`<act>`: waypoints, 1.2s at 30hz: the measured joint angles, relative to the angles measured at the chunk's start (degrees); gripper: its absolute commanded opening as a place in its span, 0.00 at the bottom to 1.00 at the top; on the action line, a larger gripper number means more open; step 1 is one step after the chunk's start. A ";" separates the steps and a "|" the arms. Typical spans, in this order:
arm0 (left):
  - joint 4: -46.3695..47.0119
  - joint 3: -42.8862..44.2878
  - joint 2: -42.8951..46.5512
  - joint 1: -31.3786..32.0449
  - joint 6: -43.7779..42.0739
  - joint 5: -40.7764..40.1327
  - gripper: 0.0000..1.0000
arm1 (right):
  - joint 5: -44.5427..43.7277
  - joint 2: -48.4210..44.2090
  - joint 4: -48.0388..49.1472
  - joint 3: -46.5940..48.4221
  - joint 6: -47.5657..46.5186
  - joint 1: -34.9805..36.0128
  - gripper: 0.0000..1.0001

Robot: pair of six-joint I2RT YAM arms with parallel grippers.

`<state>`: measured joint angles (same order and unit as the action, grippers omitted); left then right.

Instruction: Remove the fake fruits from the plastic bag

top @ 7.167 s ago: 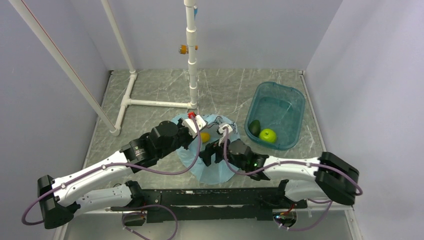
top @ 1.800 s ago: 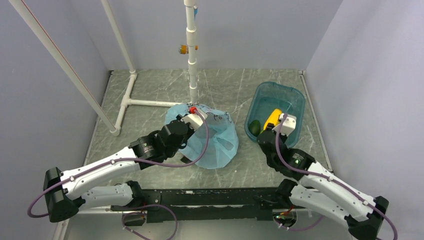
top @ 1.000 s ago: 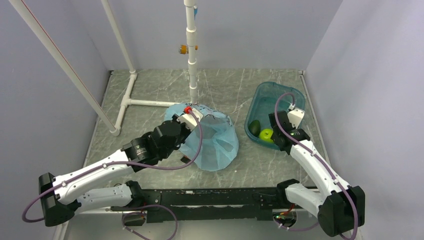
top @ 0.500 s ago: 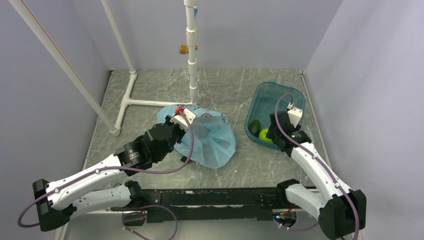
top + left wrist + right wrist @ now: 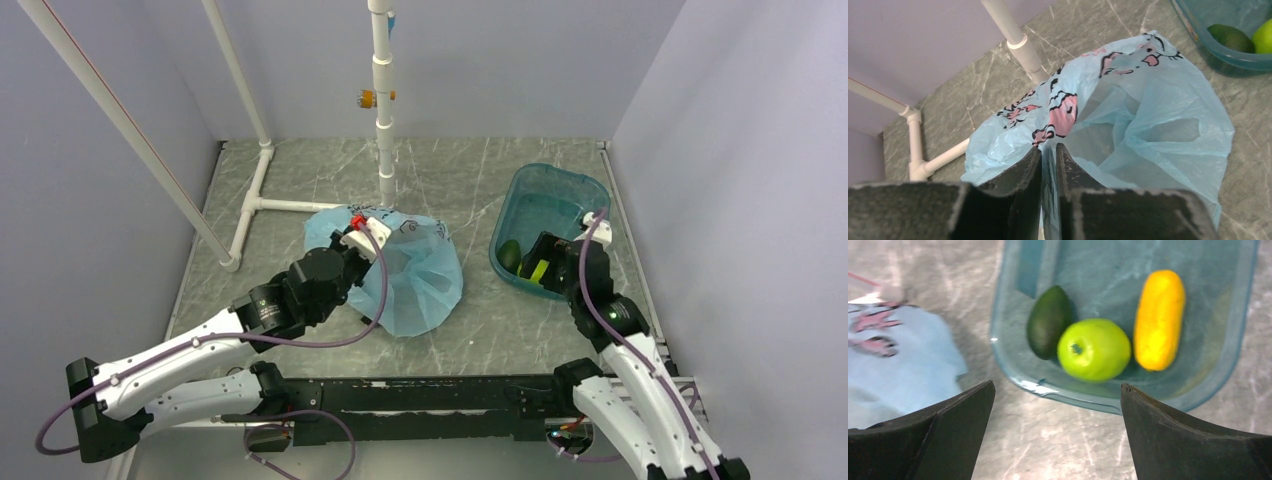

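The three fake fruits lie in the teal tub: a dark green oval one, a bright green apple and a yellow-orange elongated one. My right gripper is open and empty, above the tub; in the top view it covers most of the apple, and the dark green fruit shows beside it. My left gripper is shut on a fold of the light blue plastic bag, which hangs from it over the table. No fruit shows in the bag.
The tub stands at the right back of the marble table. A white pipe post and its floor bar stand right behind the bag. A slanted white pipe runs on the left. Walls enclose three sides.
My right gripper carried the yellow-orange fruit from the bag to the tub and let it go. My left gripper has pulled the bag slightly leftward.
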<state>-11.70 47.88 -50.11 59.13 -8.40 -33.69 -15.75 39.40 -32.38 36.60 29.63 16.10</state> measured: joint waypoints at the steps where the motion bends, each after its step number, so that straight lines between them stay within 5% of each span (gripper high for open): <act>1: -0.09 -0.02 -0.17 0.00 -0.09 0.35 0.33 | 1.57 -1.64 0.17 0.00 -0.11 0.00 0.99; 9: -0.07 -0.02 0.17 0.00 -0.59 1.57 0.98 | 10.71 -8.79 -0.85 2.05 -0.13 0.00 0.99; 16: -1.90 1.03 5.11 0.00 0.39 5.25 0.99 | 13.92 -12.90 -5.79 11.34 -1.92 0.00 0.99; 21: -8.83 11.32 9.55 0.00 5.01 8.31 0.99 | 14.12 -15.08 -8.83 20.26 -4.24 0.00 0.99; 27: -14.73 23.56 16.90 0.00 15.41 10.45 0.99 | 10.16 -17.90 -13.97 27.08 -7.02 0.00 1.00; 36: -24.20 25.55 26.38 0.00 25.40 13.18 0.99 | 2.58 -23.50 -18.82 38.77 -11.08 0.00 1.00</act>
<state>-35.90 73.43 -23.73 59.13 16.99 -20.51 -13.17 15.90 -51.20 75.37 18.55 16.10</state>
